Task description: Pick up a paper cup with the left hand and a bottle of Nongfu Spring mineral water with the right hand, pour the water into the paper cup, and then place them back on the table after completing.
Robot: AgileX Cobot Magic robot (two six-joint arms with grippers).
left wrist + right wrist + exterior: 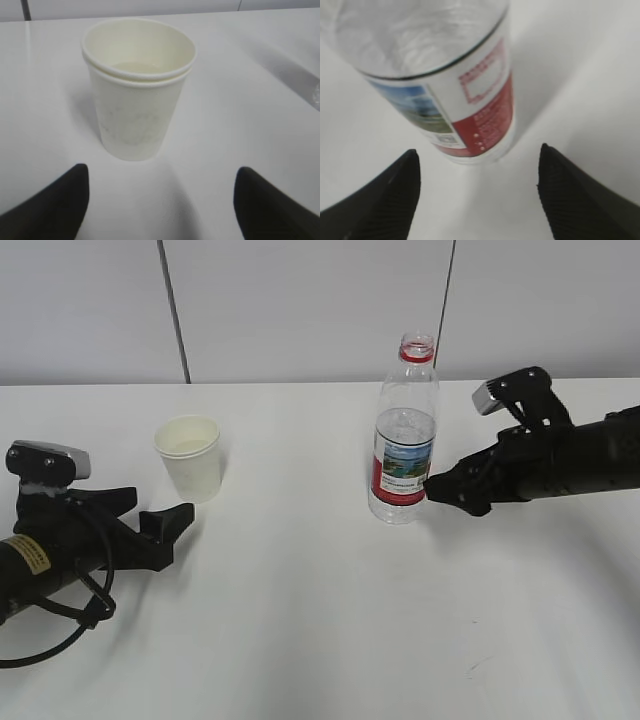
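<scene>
Spread matte-black left end effector point(165, 523), ribbed right end effector point(440, 485) parted, rolled-rim paper cup point(190, 457), clear bottle point(404, 436)

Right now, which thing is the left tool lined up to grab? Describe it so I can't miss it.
On the white tabletop, look left of the clear plastic water bottle. There stands a cream paper cup, upright, just ahead of the open left tool. It is short, opaque, unlabelled and double-rimmed.

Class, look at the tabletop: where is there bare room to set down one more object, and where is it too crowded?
Free: the white table between the paper cup and the bottle, the wide front strip below both, and the back strip along the wall. Crowded: just in front of the cup, where the open left gripper sits, and the bottle's right side, where the open right gripper backs away.
</scene>
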